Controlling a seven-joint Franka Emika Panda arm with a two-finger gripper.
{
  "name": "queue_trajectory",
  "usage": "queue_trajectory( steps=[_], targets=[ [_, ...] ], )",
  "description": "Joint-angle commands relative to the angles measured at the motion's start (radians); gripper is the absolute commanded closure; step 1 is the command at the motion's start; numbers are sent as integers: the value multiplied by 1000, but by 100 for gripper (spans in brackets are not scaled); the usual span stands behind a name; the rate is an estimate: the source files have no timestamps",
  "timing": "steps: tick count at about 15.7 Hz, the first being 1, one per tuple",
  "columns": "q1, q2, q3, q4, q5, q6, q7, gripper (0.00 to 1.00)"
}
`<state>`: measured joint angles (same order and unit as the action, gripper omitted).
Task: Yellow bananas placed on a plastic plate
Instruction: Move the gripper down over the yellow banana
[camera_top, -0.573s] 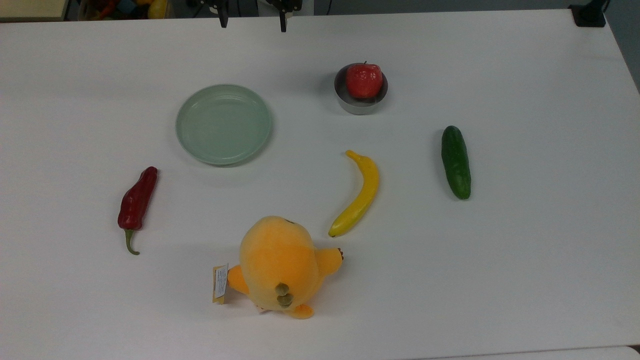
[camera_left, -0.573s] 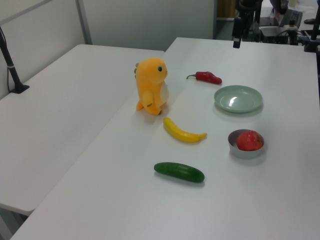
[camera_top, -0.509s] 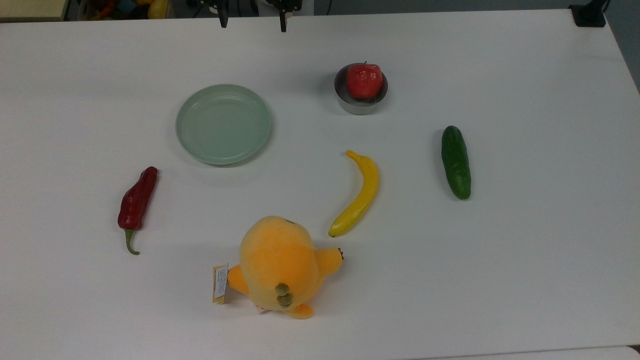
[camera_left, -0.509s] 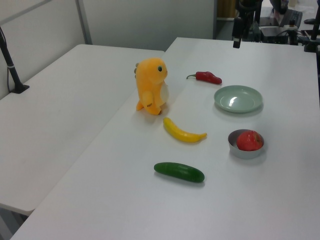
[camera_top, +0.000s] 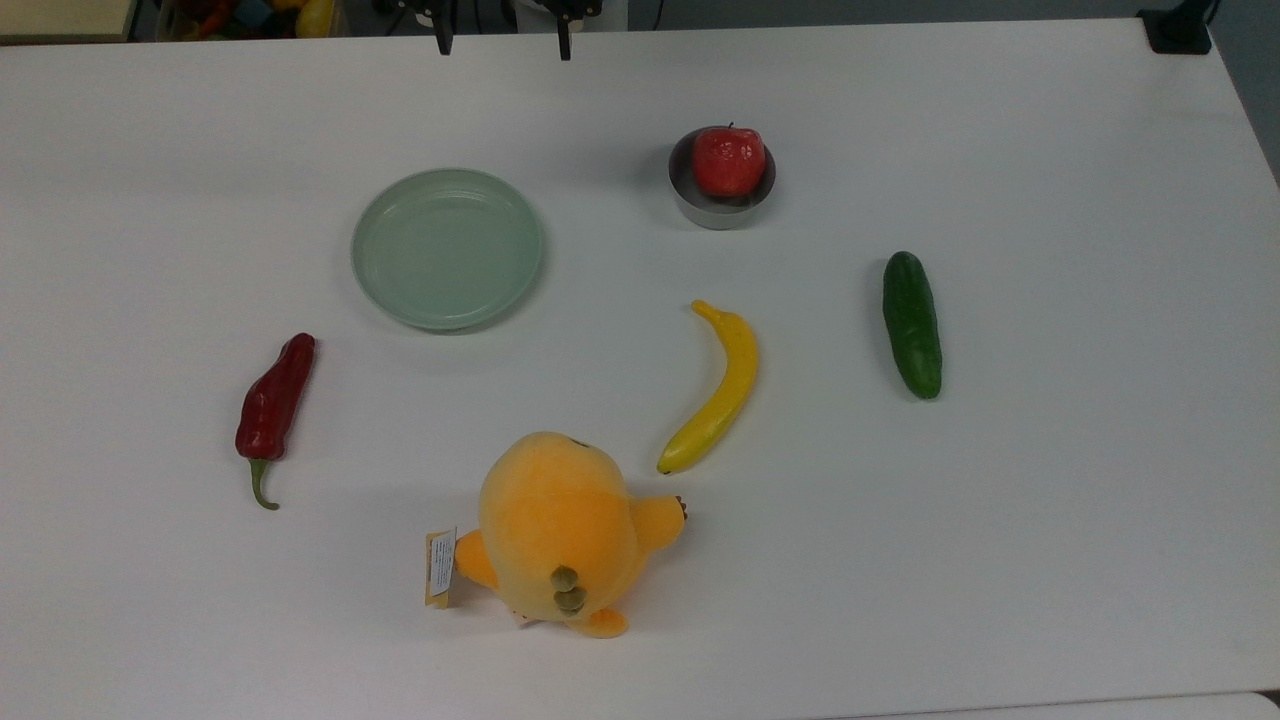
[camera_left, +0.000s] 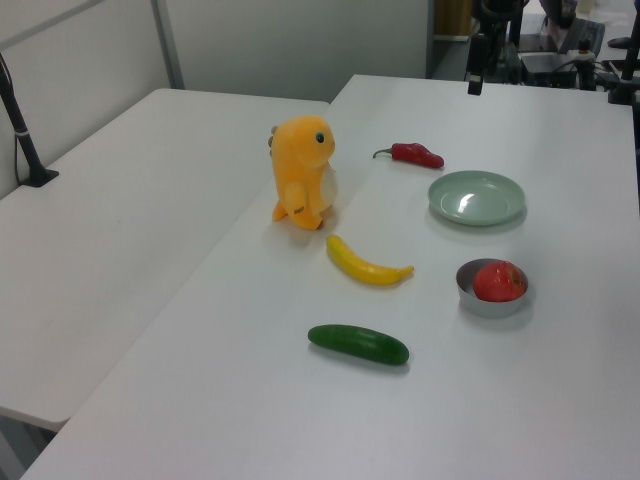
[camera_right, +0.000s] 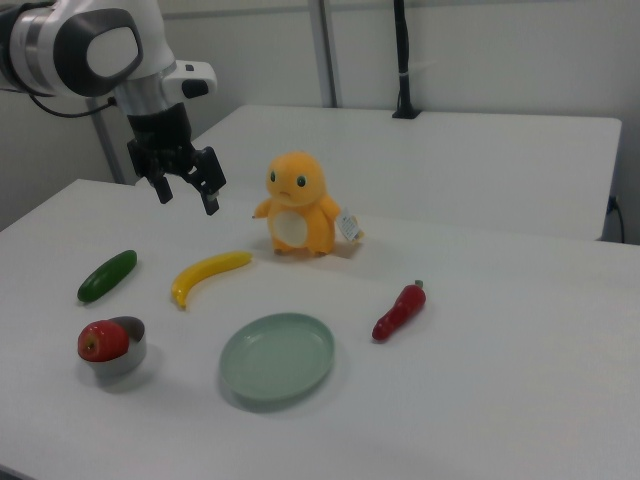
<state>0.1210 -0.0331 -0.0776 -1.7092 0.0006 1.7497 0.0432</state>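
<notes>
— Where is the banana (camera_top: 718, 388)?

— Mid-table (camera_top: 1050, 560), apart from the plate (camera_top: 447, 248). The gripper (camera_right: 186, 190) hangs high, fingers spread, empty.

— Advice?

— I'd straddle its middle across the curve, clear of the plush toy (camera_top: 560, 530).

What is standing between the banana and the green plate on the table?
Nothing visible. The banana lies apart from the plate, with bare table between them. The plush toy and red pepper sit off that path.

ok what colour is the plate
Pale mint green, plain; the plate shows best in the top view.
</notes>
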Motion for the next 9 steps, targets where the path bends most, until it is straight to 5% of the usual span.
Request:
queue_trajectory(
  steps=[1, 9],
  targets=[
    [0, -16, -1, -12, -7, -21, -25, 0],
    [22, 48, -1, -24, 9, 30, -6, 0]
  ],
)
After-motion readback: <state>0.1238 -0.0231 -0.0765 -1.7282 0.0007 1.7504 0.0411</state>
